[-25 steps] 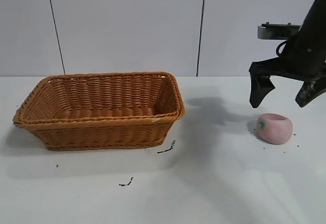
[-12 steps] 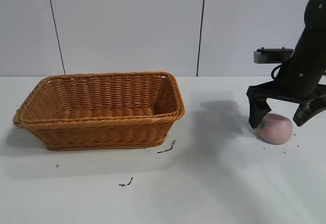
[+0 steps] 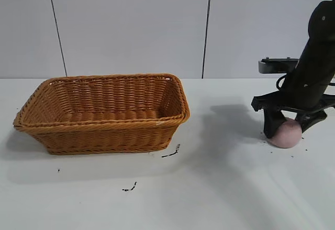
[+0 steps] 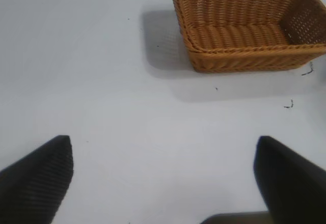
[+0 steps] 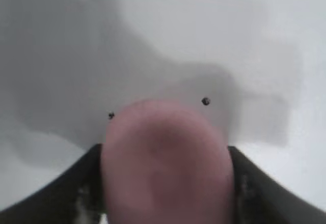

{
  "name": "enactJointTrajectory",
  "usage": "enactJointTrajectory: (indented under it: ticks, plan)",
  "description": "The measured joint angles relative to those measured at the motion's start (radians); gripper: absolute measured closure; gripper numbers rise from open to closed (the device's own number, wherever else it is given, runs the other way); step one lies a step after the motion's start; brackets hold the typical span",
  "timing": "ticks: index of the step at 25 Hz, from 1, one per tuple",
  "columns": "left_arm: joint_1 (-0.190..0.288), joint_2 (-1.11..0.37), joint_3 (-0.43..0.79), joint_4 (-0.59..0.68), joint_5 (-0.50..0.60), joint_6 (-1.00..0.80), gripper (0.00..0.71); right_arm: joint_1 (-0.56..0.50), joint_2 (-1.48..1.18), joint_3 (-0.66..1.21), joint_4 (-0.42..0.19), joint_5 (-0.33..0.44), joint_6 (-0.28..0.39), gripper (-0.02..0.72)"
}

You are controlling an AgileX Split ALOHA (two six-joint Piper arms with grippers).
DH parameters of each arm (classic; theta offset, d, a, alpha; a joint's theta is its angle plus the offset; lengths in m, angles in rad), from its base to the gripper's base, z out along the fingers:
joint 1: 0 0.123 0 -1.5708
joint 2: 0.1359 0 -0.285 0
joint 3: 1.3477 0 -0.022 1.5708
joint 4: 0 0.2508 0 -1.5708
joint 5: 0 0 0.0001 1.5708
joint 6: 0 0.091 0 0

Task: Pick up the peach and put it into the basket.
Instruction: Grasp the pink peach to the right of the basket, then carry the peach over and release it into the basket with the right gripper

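The pale pink peach (image 3: 286, 137) rests on the white table at the right. My right gripper (image 3: 287, 130) has come down over it, one black finger on each side, shut on it. In the right wrist view the peach (image 5: 165, 158) fills the gap between the fingers (image 5: 76, 188) and both touch its sides. The orange-brown wicker basket (image 3: 104, 123) stands empty at the left. My left gripper (image 4: 163, 183) hovers open over bare table with nothing between its fingers; the basket (image 4: 244, 49) lies far beyond it. The left arm does not show in the exterior view.
Small dark specks and scraps (image 3: 171, 152) lie on the table in front of the basket, and a few dot the surface around the peach. A pale panelled wall runs behind the table. Open white table separates the basket from the peach.
The right gripper came down from above the peach with its fingers spread, straddled it, and closed on its sides. The peach stays on the table; the basket has not moved.
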Motion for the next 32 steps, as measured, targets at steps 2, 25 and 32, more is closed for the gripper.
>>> enactJointTrajectory:
  ticks: [2, 25, 32]
  plan:
    - [0.000, 0.000, 0.000, 0.000, 0.000, 0.000, 0.017, 0.000, -0.035, -0.026, -0.001, 0.035, 0.000, 0.678]
    - [0.000, 0.000, 0.000, 0.000, 0.000, 0.000, 0.017, 0.441, -0.007, -0.590, 0.041, 0.274, 0.027, 0.678]
    - [0.000, 0.000, 0.000, 0.000, 0.000, 0.000, 0.017, 0.562, 0.140, -0.591, 0.041, 0.129, 0.027, 0.678]
